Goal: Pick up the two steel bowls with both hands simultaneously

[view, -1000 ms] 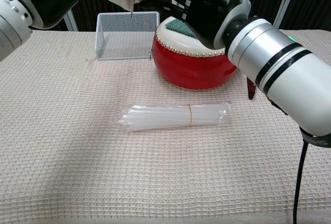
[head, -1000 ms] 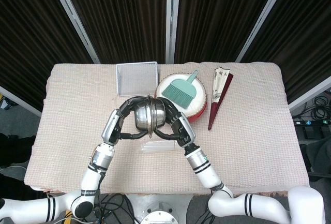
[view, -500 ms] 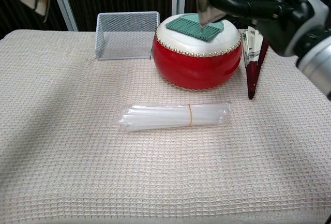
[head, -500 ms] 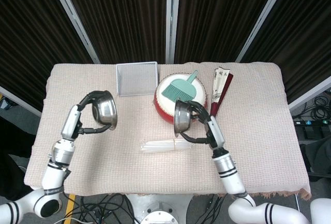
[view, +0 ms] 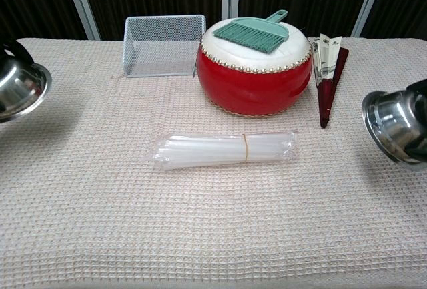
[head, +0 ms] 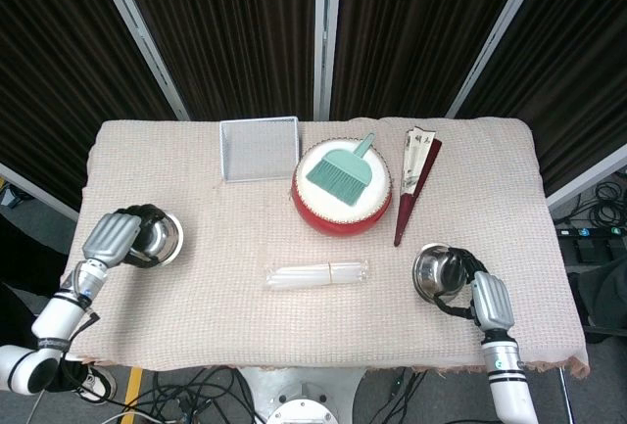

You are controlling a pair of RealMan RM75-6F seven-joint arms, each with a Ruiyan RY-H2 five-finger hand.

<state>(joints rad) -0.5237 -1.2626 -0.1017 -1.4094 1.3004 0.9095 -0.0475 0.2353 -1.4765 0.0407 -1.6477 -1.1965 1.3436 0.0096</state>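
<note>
Head view showing two steel bowls carried far apart: left bowl (head: 157, 238) gripped by left hand (head: 116, 238) over the table's left edge, right bowl (head: 438, 271) gripped by right hand (head: 482, 297) near the front right corner. Having swung outward within the last second, from a rim-to-rim meeting above the table's middle, through a halfway spread half a second ago, to these wide positions now. Also tipping from on-edge toward mouth-down, both bowls tilted with their mouths toward centre. Chest view cutting both bowls at the frame edges, left bowl (view: 20, 89) and right bowl (view: 397, 123) seemingly hanging clear of the cloth (view: 213, 222), shadows lying beneath, though actual contact hard to rule out. Fingers wrapping each rim, so neither hand empty.

Judging from this: pickup itself looking done, both bowls aloft together; current motion reading as a carry-out or lowering toward the sides rather than a fresh grasp. Tilt on the right bowl worth watching for slip.

Counting on the table: two bowls, two hands, one red drum (head: 343, 199), one teal brush (head: 342, 170) lying on the drum, one wire basket (head: 260, 148) just left of it, one folded fan (head: 415, 187) to its right, one bundle of clear straws (head: 318, 274) in front, untouched throughout.
</note>
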